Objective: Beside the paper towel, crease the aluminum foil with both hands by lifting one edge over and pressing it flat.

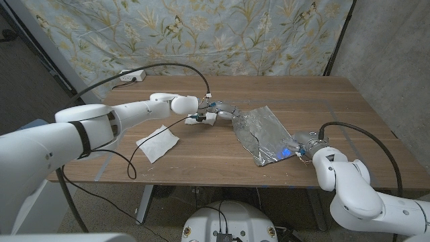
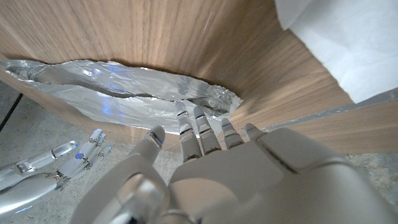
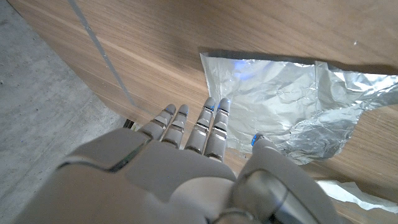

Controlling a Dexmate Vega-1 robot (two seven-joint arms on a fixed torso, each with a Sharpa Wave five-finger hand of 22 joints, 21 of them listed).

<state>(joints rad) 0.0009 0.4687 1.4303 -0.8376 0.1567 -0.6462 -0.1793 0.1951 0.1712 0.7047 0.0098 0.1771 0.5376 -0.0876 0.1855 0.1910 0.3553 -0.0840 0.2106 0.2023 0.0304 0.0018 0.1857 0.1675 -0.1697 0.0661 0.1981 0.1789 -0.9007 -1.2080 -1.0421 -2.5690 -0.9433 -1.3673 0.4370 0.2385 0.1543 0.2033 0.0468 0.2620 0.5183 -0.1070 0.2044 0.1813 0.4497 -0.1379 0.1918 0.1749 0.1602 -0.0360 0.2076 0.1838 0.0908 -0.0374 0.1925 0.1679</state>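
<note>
My left arm reaches in from the table's left edge toward the middle. Below it, nearer the front edge, I see the paper towel (image 1: 158,142) lying as a white sheet, left of centre. My left hand (image 1: 213,109) sits at the far left corner of the aluminum foil (image 1: 263,135), fingers (image 2: 194,127) straight and close together, their tips right at the foil's crumpled corner; I cannot tell whether they actually grip it. The foil lies crinkled right of centre, running diagonally toward the table's front right, well apart from the towel. My right hand (image 1: 308,144) is at the foil's near right corner, fingers (image 3: 210,127) extended side by side with the tips resting on the sheet's edge, pinching nothing that I can see.
</note>
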